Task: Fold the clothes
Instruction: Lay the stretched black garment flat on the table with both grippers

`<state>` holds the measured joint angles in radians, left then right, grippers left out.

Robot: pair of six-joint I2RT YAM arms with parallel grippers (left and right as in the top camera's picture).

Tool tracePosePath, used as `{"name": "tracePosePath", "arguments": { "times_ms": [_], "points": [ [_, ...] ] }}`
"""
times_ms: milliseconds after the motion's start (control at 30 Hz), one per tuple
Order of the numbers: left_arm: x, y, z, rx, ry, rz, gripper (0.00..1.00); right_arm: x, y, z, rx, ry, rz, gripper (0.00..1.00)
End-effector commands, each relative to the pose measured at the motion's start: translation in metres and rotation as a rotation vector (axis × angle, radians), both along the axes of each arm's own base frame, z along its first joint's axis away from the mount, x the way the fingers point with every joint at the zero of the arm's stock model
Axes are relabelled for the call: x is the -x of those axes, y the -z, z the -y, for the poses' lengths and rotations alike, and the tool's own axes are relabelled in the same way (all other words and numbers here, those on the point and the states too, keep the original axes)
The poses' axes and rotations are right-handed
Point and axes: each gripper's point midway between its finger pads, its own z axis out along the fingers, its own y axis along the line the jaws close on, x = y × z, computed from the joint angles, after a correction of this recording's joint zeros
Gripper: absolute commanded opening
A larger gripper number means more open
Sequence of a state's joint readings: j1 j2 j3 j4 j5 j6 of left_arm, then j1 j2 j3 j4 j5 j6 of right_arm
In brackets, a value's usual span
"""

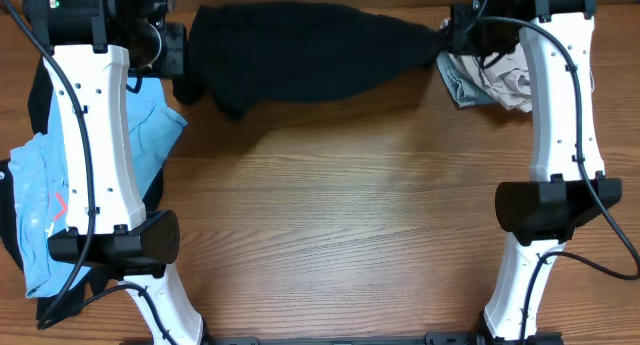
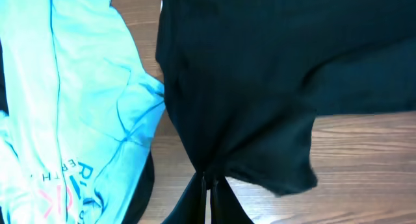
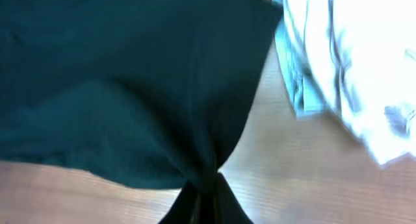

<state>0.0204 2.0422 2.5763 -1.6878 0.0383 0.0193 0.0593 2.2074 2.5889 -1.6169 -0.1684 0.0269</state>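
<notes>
A black garment [image 1: 300, 50] is seen stretched across the far side of the wooden table [image 1: 330, 205], drawn out between the two arms with a soft shadow cast on the wood beneath it. Its left end is pinched by the left gripper [image 1: 178, 53], whose fingers are shown in the left wrist view pressed together on a bunched fold of the dark cloth. The opposite end is gathered to a point and clamped in the same way by the right gripper [image 1: 447, 37], the fabric fanning out from its closed fingers in the right wrist view. A light-blue printed tee [image 1: 40, 195] is left crumpled at the table's left side, partly covered from above by the left arm and lying just beside the black garment's edge. A beige and grey heap of clothes [image 1: 495, 80] is piled at the far right, close to the right gripper.
</notes>
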Motion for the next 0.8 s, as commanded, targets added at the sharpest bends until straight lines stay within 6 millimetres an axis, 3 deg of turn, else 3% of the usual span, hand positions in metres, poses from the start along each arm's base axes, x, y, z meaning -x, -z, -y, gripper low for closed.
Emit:
{"name": "tracePosePath", "arguments": {
  "times_ms": [0, 100, 200, 367, 500, 767],
  "points": [
    [0.013, -0.02, 0.01, 0.04, 0.004, 0.044, 0.04, 0.026, -0.043, 0.002, -0.022, 0.034, 0.052, 0.04],
    [0.025, -0.032, 0.016, 0.036, 0.014, 0.066, 0.04, 0.038, -0.056, 0.004, -0.015, 0.071, 0.06, 0.04],
    [0.048, -0.04, 0.003, -0.021, -0.053, 0.07, 0.04, 0.05, -0.077, 0.004, -0.014, 0.101, 0.106, 0.04],
    [0.091, -0.036, -0.007, -0.055, -0.095, 0.032, 0.04, 0.085, -0.094, 0.005, -0.007, 0.113, 0.118, 0.04],
    [0.116, -0.017, -0.017, -0.101, -0.143, -0.041, 0.04, 0.115, -0.082, 0.01, 0.011, 0.118, 0.055, 0.04],
    [0.149, 0.012, -0.02, -0.109, -0.188, -0.141, 0.04, 0.18, -0.031, 0.016, 0.02, 0.156, -0.084, 0.04]
  ]
}}
